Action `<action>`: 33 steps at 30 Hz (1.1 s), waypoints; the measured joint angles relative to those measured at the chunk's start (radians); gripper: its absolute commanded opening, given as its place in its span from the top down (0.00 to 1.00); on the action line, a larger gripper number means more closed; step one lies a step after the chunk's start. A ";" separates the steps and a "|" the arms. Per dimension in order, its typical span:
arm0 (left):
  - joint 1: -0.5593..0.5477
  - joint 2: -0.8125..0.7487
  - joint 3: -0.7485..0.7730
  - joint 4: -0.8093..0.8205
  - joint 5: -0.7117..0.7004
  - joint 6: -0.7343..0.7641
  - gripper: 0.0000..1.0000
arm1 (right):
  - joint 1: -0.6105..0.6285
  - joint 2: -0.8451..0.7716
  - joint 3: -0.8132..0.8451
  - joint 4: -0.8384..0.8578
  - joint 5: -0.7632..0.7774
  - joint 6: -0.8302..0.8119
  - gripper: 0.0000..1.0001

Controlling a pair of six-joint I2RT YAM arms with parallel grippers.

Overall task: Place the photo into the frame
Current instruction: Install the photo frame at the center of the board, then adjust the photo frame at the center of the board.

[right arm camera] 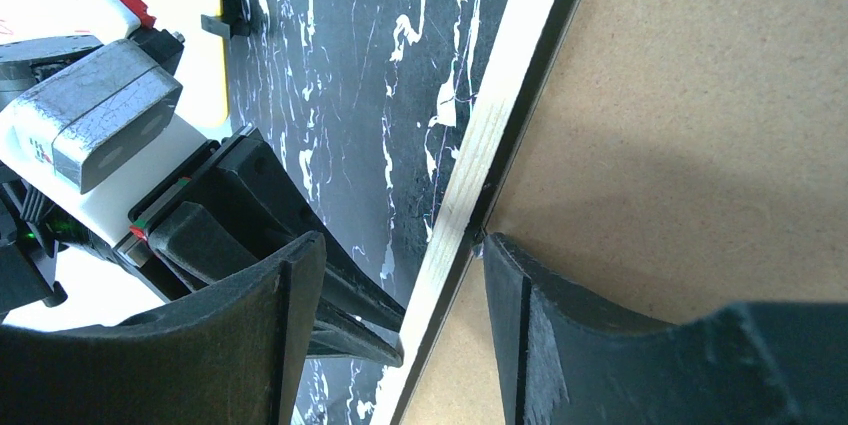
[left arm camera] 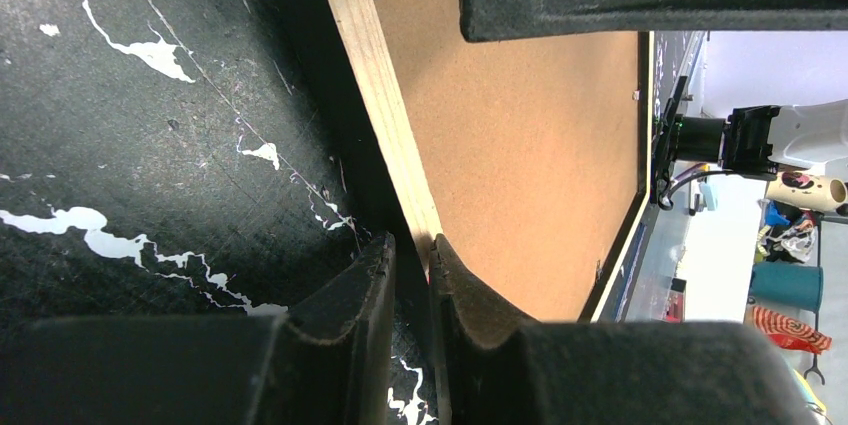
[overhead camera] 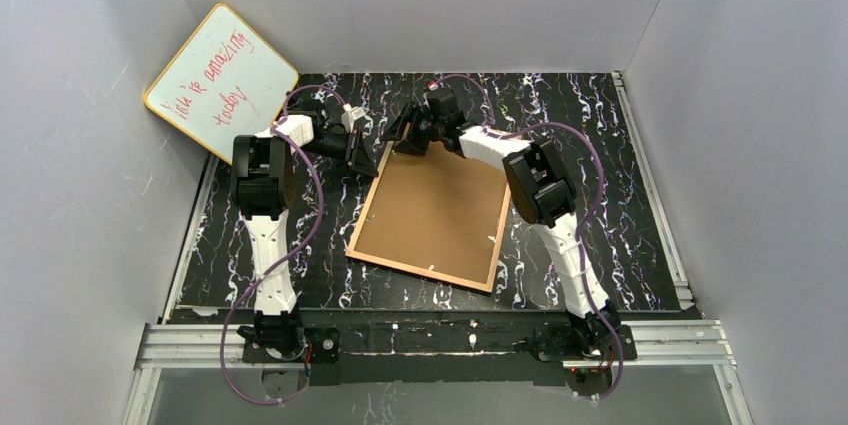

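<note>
The frame (overhead camera: 364, 207) lies back-up on the table, its light wood rim around the brown hardboard backing panel (overhead camera: 435, 210). The photo is hidden. My left gripper (overhead camera: 366, 152) is at the frame's left rim. In the left wrist view it (left arm camera: 415, 260) is shut on the wood rim (left arm camera: 375, 75). My right gripper (overhead camera: 405, 135) is at the far end of the left rim, just beyond the left one. In the right wrist view it (right arm camera: 402, 245) is open and straddles the rim (right arm camera: 490, 115), one finger (right arm camera: 545, 315) over the backing (right arm camera: 700, 95).
A yellow-edged whiteboard (overhead camera: 222, 80) with red writing leans against the back left wall. Grey walls close in three sides. The left gripper's fingers (right arm camera: 345, 295) show close beside my right gripper's left finger.
</note>
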 measured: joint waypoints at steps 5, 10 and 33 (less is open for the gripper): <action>0.000 0.000 0.000 0.000 0.000 0.001 0.85 | -0.001 0.010 0.013 -0.007 -0.025 -0.004 0.34; 0.000 -0.002 -0.005 0.003 0.006 0.008 0.85 | -0.007 0.026 0.037 -0.023 -0.055 -0.002 0.34; -0.002 -0.017 0.003 -0.236 -0.068 0.177 0.75 | -0.169 -0.229 -0.168 -0.058 -0.064 -0.066 0.07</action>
